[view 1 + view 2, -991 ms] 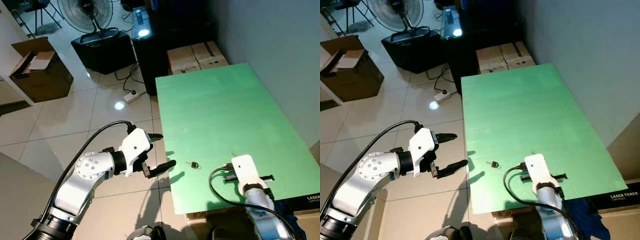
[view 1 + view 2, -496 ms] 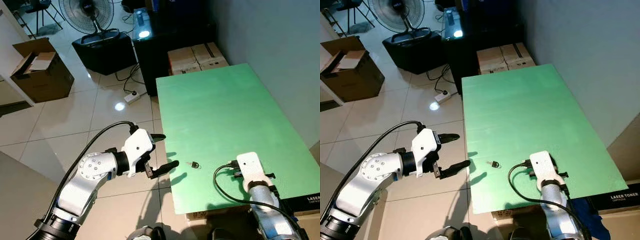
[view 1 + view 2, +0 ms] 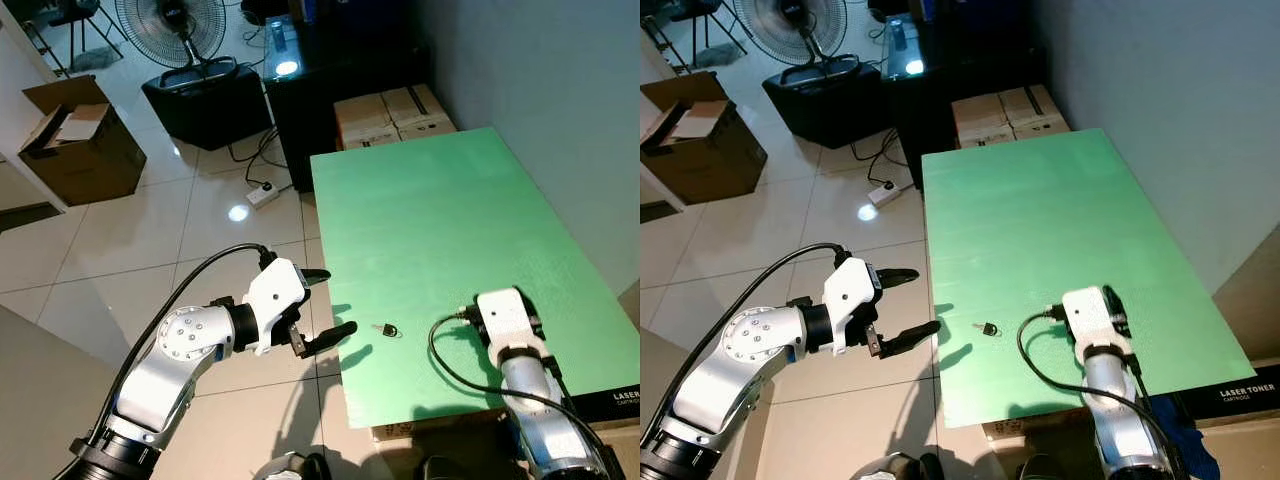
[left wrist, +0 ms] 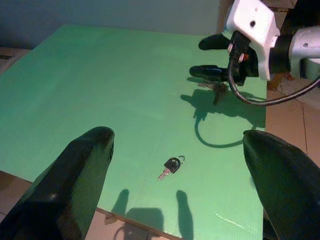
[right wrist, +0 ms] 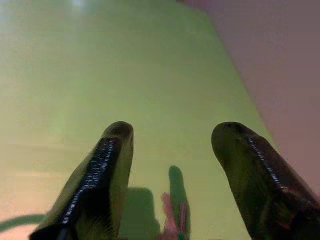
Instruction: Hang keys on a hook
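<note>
A black-headed key point(image 3: 386, 329) lies near the green surface's point(image 3: 440, 220) left edge. The left gripper point(image 3: 318, 305), fingers spread, hovers just beside that edge; the right gripper point(image 5: 172, 175), also spread, above. A low, centred approach seems wisest.

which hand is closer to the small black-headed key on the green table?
Left. The left hand hovers open just off the table's near-left edge, beside the small black-headed key. The right hand is open above the green table, farther to the key's right.
</note>
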Available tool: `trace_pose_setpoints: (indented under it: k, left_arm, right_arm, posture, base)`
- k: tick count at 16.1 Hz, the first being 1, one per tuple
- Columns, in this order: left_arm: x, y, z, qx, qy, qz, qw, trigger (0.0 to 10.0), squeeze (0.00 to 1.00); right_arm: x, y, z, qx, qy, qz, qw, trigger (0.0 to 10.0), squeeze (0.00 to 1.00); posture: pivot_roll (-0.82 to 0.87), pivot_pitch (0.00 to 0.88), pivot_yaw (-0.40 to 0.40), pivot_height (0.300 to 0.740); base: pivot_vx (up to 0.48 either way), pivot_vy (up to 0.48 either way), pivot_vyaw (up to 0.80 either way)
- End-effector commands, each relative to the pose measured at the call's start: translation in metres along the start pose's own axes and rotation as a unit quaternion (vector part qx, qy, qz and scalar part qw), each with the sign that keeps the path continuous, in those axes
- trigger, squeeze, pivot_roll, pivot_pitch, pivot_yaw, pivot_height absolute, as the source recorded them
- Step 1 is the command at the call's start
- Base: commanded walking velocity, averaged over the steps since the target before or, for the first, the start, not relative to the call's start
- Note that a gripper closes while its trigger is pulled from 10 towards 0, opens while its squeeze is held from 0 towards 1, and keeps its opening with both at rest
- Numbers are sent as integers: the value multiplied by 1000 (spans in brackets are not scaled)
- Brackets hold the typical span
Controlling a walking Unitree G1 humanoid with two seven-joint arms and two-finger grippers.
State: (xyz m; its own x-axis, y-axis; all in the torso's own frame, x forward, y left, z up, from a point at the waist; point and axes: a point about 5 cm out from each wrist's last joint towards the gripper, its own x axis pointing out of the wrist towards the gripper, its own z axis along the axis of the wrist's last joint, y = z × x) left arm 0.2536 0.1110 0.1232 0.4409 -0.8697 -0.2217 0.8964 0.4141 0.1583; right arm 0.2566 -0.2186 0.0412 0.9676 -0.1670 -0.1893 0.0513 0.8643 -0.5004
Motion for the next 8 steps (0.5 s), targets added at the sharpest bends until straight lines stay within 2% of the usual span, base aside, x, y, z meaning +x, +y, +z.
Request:
trace_pose_setpoints:
  k: [1, 2, 3, 4, 6, 8]
  left_arm:
    - [-3, 2, -1, 9, 8, 5, 1000, 10000, 0]
    - [-4, 2, -1, 8, 8, 5, 1000, 10000, 0]
    - [-4, 2, -1, 8, 8, 5, 1000, 10000, 0]
    - [-4, 3, -1, 9, 9, 6, 1000, 10000, 0]
    - [-4, 3, -1, 9, 8, 6, 1000, 10000, 0]
    - [-3, 2, -1, 9, 8, 3, 1000, 10000, 0]
  right_arm:
    - [-3, 10, 4, 17, -12, 24, 999, 10000, 1000]
    - [-11, 21, 1, 27, -5, 51, 998, 10000, 1000]
    - [-15, 26, -1, 30, 0, 59, 998, 10000, 1000]
    - [-25, 32, -10, 51, 35, 49, 997, 10000, 1000]
    - [-30, 33, -20, 58, 69, 29, 996, 10000, 1000]
    - [-32, 26, -28, 67, 87, -11, 994, 10000, 1000]
  posture:
    - [-54, 97, 184, 740]
    - [-54, 97, 181, 740]
    - [-54, 97, 181, 740]
    - [-56, 98, 179, 740]
    - [-60, 100, 185, 740]
    - [-57, 107, 187, 740]
  base:
    - [0, 0, 0]
    - [0, 0, 0]
    - [0, 0, 0]
    - [0, 0, 0]
    - [0, 0, 0]
    - [0, 0, 0]
